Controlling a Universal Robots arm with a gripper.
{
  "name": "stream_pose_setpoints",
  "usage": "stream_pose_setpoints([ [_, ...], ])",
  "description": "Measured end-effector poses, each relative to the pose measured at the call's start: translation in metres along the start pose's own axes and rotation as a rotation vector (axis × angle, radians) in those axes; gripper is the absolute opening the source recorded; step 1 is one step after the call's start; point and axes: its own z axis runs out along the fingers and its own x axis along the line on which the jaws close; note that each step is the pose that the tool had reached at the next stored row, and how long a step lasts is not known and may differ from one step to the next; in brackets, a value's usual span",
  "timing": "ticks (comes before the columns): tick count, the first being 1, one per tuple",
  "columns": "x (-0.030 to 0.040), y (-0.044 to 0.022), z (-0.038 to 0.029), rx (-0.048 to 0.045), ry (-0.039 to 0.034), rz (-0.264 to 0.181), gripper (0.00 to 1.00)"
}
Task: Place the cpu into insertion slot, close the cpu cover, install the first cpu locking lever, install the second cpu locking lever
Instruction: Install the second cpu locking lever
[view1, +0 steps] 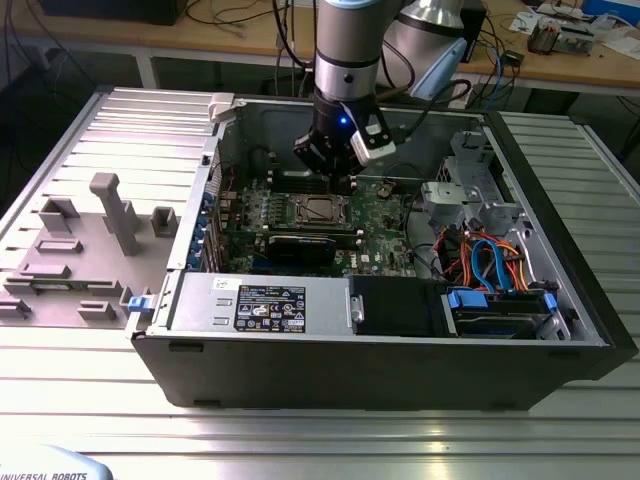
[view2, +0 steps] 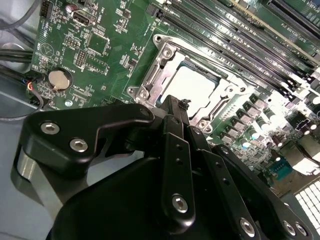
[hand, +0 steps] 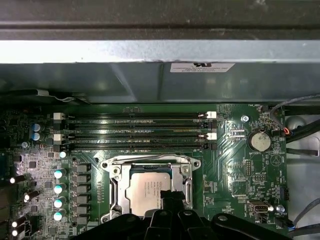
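Note:
The cpu (hand: 142, 190) lies flat in the insertion slot (hand: 106, 218) on the green board, its silver top showing. The cpu cover (hand: 116, 186) is down around the chip, which shows through its square window. A thin wire lever (hand: 150, 158) runs along the socket's edge on the memory side. My gripper (hand: 170, 196) hangs just above the socket, over one edge of the chip, with its black fingers shut and nothing held. In the exterior view the gripper (view1: 340, 182) is inside the open case, above the cpu (view1: 318, 209). The second wrist view shows the gripper (view2: 175, 107) in front of the cpu (view2: 195, 87) and cover (view2: 155, 75).
Long memory slots (hand: 135, 125) run beside the socket, with the case wall (hand: 150, 75) behind them. A coin battery (hand: 260, 141) sits on the board. A black graphics card (view1: 300, 248), the power supply (view1: 260, 300) and bundled cables (view1: 490, 255) fill the case. Grey fixtures (view1: 115, 210) stand outside it.

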Motion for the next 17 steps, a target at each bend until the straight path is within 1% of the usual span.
stream_pose_setpoints([
  [5, 0.0000, -0.0001, -0.0001, 0.0000, 0.0000, 0.000, 0.11],
  [7, 0.0000, -0.0011, -0.0002, 0.0001, 0.0001, 0.000, 0.11],
  [8, 0.0000, -0.0028, -0.0001, 0.0000, 0.0000, 0.000, 0.11],
  [12, 0.0000, -0.0046, 0.0001, -0.0001, 0.0000, 0.000, 0.11],
  [17, 0.0000, -0.0047, 0.0001, 0.0000, 0.0000, 0.000, 0.11],
])
